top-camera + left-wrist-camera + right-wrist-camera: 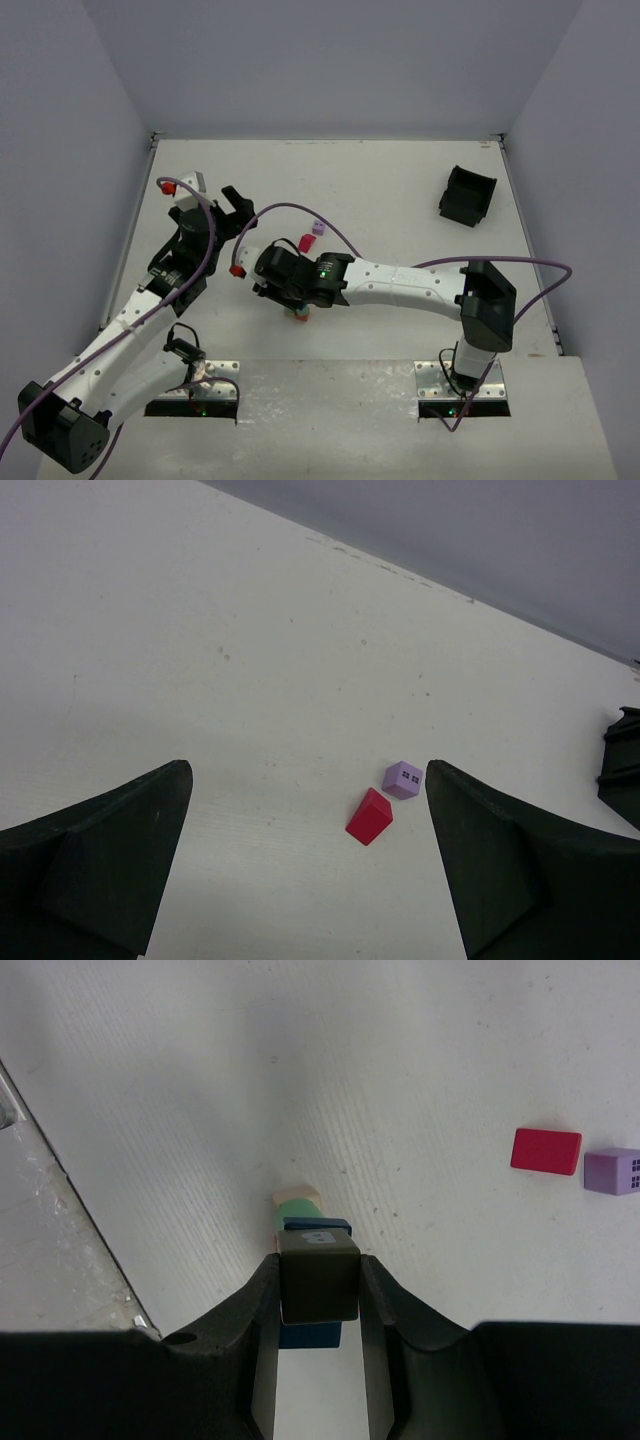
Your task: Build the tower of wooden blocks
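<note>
Presently, closest in, the right gripper (318, 1262) has its fingers closed partway on a dark cube (320, 1290). It pinches the cube by two opposite sides directly above the tower (316, 1226), which stands between the two arms. The tower's blue block (310, 1336) shows under the cube, with green and tan edges peeking past it. Whether the cube already rests on the blue block cannot be told.

That staggered look is the worry. If the lower blocks really are offset, a release from any height, or a cube set off-centre, could tip the narrow stack. Fingers that open unevenly or drag on the way out could also shove the top blocks sideways.

Beyond the tower lie a red block (545, 1150) and a purple block (612, 1170), just beside each other. Left of the tower and farther out, the left gripper (308, 780) hovers wide open, holding nothing, aimed toward those two. A reach while the right gripper is over the tower risks a collision. Far right of the tower sits the bin (467, 195).
</note>
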